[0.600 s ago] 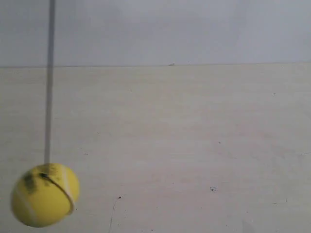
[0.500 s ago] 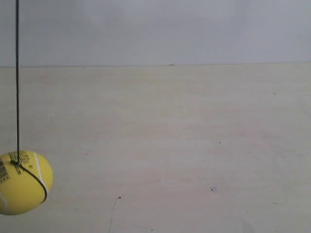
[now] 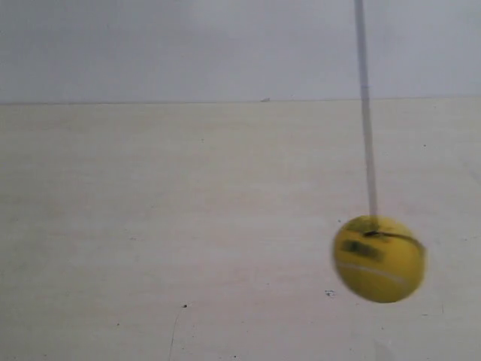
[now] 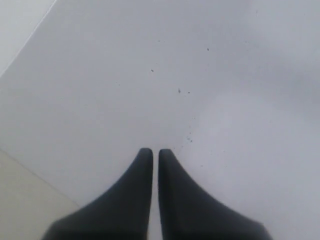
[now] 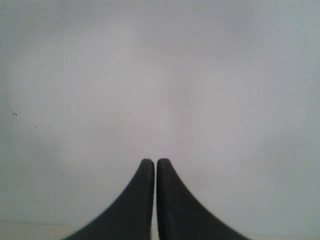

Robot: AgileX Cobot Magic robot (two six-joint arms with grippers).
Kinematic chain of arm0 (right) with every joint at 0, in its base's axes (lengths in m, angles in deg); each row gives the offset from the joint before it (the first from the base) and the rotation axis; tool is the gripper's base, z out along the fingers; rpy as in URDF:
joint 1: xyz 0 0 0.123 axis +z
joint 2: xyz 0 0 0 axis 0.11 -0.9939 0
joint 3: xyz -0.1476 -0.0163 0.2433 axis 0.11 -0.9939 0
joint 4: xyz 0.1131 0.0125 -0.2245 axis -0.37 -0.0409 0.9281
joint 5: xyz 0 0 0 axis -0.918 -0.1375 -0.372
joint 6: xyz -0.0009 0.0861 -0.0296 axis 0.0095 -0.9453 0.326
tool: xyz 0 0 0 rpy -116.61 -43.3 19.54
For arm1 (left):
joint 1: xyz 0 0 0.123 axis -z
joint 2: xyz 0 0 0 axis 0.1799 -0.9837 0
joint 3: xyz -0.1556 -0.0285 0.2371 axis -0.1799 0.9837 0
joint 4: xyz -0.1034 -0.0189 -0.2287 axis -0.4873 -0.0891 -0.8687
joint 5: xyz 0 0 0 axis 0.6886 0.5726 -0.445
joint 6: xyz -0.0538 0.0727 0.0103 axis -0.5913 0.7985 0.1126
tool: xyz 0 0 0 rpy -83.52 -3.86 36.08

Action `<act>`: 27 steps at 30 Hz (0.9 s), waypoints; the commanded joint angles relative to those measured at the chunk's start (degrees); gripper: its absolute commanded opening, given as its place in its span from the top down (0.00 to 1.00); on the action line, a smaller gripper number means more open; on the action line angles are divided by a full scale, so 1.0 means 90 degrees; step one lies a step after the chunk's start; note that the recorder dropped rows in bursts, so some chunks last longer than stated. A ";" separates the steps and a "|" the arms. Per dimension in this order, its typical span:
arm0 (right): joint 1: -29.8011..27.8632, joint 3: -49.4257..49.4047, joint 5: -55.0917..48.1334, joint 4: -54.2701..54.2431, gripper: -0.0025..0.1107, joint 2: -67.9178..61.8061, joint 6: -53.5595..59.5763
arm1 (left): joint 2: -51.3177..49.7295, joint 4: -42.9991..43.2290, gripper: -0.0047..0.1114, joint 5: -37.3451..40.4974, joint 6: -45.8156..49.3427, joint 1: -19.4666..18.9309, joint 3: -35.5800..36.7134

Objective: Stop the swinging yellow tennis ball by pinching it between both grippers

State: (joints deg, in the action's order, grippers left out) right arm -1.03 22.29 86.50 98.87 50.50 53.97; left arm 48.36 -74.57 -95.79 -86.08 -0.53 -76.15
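- Since neither wrist view shows the ball, the step in hand looks like the approach. Both arms have yet to find their target, and neither appears in the exterior view.
- The left gripper [image 4: 155, 150] has its fingers drawn together with only a thin slit between the tips, and it holds nothing.
- The right gripper [image 5: 154, 161] is closed the same way, also empty, and faces a blank pale surface.
- Closed is probably the right posture, since each blunt tip can serve as one side of the pinch.
- The ball [image 3: 379, 259] hangs low at the exterior view's right, above the table [image 3: 188, 210]. It is blurred, so I judge it to be mid-swing.
- The string [image 3: 366, 120] rises from the ball's top and out of the frame, leaning slightly.
- The grippers should come in from opposite sides along the line of swing, level with the ball's middle and below the string.
- Narrowing the gap gradually should trap the ball, whereas an off-centre touch could knock it sideways.
- Beyond the table stands a plain grey wall [image 3: 188, 45].
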 commanded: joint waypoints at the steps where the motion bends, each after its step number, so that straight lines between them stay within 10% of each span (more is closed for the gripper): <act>1: -0.0013 0.0004 0.0368 -0.0008 0.98 0.0035 -0.0372 | 0.0016 0.0091 0.92 -0.0073 -0.1130 0.0013 -0.0005; 9: -0.0013 0.0004 0.0266 -0.0008 0.98 0.0035 -0.1895 | 0.0016 0.1277 0.92 -0.0433 -0.3118 0.0013 -0.0005; 19: -0.0013 0.0537 -0.0039 0.0981 0.98 -0.0200 -0.3414 | -0.0685 0.5890 0.92 -0.2570 -0.6393 0.0013 -0.0812; 27: -0.0013 0.0913 0.1360 0.4013 0.98 -0.2274 -0.5601 | -0.2776 0.8346 0.92 -0.3704 -0.6853 0.0013 -0.1668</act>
State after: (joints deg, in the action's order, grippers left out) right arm -1.03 29.92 92.12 126.93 35.49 8.24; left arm 28.18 -3.70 -126.84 -147.82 -0.53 -90.35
